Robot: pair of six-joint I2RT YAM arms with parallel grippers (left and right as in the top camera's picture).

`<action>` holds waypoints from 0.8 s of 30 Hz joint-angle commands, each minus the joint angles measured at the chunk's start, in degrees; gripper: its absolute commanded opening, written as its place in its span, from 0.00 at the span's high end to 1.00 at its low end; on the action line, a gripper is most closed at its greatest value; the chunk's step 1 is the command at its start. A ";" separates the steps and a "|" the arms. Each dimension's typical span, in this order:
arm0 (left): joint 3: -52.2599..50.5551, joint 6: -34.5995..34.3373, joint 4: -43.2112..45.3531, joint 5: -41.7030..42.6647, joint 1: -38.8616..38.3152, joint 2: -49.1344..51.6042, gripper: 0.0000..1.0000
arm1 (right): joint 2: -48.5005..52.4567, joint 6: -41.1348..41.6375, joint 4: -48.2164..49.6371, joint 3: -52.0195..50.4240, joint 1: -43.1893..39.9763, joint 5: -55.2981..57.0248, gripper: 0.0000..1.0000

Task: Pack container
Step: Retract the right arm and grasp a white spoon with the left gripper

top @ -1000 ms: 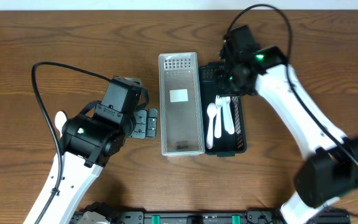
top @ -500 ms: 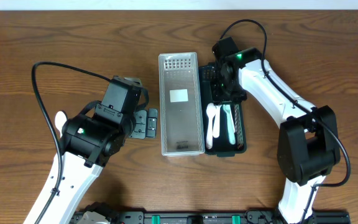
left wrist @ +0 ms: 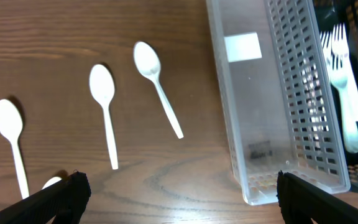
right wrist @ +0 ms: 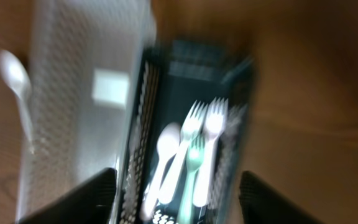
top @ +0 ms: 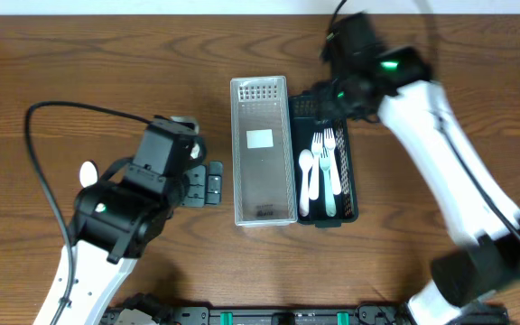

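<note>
Overhead: clear perforated plastic bin [top: 263, 149] sits mid-table on the brown wooden table [top: 79, 54], long axis running away from the robot. The black mesh plastic tray [top: 348, 171] lies just beside it on the right, parallel. In the tray there is a white plastic spoon [top: 306, 176] and plastic forks [top: 330, 161], lying lengthwise. The left gripper [top: 208, 184] hovers left of the bin, near its lower half. The right gripper [top: 330, 93] is over the tray's far end. Finger spacing can't be read from up here. One loose white spoon [top: 88, 171] peeks out left of the left arm.

Left wrist: left gripper [left wrist: 179, 196] has fingers [left wrist: 61, 198] spread wide, with nothing between them. Three white plastic spoons [left wrist: 104, 109] lie apart on bare wood, and a fourth is partly visible at the lower left. The bin [left wrist: 278, 99] is to their right, empty apart from a white label. The tray edge with the forks [left wrist: 344, 81] is at the far right.

Right wrist: the frame is blurred. The right gripper [right wrist: 179, 199] is wide open and empty, with fingers [right wrist: 272, 199] straddling the tray [right wrist: 142, 106]. Inside it are the spoon [right wrist: 165, 146], two white forks and a pale green plastic fork [right wrist: 194, 163], packed side by side. The bin [right wrist: 79, 93] is to the left.
</note>
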 commanded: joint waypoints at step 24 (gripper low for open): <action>-0.11 -8.55 20.11 -0.13 10.82 37.97 0.02 | -19.58 -1.18 -5.11 -22.38 -26.93 6.27 0.01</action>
